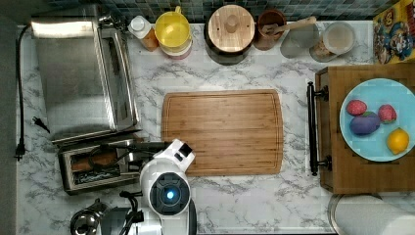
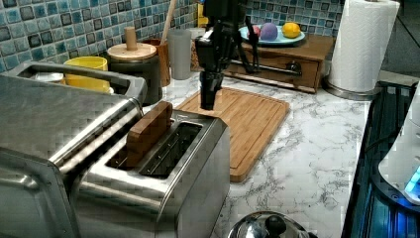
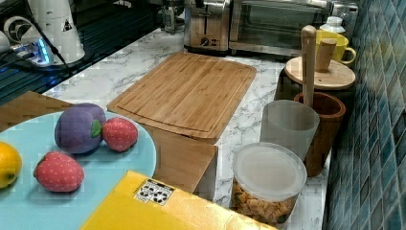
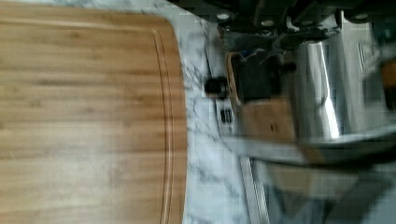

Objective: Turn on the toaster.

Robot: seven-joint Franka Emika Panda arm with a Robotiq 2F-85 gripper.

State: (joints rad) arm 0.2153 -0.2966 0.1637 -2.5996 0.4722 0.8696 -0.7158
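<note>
toaster (image 1: 95,166) beside toaster oven (image 1: 80,73), perhaps touching, cutting board (image 1: 222,132) nearby

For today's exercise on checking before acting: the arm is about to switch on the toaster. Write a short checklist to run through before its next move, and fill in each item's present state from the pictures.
1. Bread loaded: a brown slice stands in one slot of the toaster, sticking up. Ok.
2. Slice not yet lowered, so the lever should still be up. Ok.
3. Gripper near the toaster's front end, by the cutting board. Ok.
4. Gripper lined up with the lever: cannot tell.
5. Toaster plugged in: a loose plug lies by the oven; whose cord it is, cannot tell.
6. Kettle stands clear of the toaster's front. Ok.
</note>
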